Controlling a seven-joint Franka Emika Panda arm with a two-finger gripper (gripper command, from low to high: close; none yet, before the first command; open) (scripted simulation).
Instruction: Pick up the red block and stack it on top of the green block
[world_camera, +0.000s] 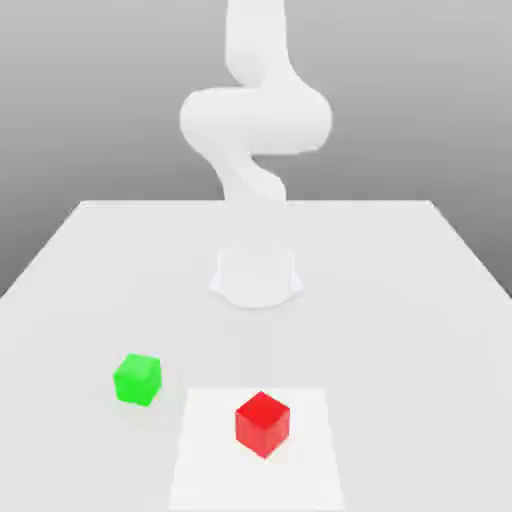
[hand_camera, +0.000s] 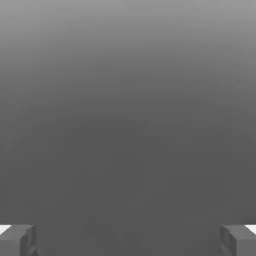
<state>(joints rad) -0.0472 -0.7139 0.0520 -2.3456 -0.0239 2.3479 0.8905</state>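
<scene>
The red block (world_camera: 263, 423) sits on a paler square patch near the table's front edge, slightly toward the exterior view's right of centre. The green block (world_camera: 137, 379) rests on the table to the exterior view's left of the red one, a little farther back, and the two are apart. In the hand view my gripper (hand_camera: 128, 240) stands open, its two grey fingertips (hand_camera: 17, 240) far apart with nothing between them and only a plain grey backdrop beyond.
The white arm (world_camera: 255, 120) rises from its round base (world_camera: 256, 278) at the middle of the white table (world_camera: 420, 300) and leaves the exterior view at the top. A paler square patch (world_camera: 310, 470) lies under the red block.
</scene>
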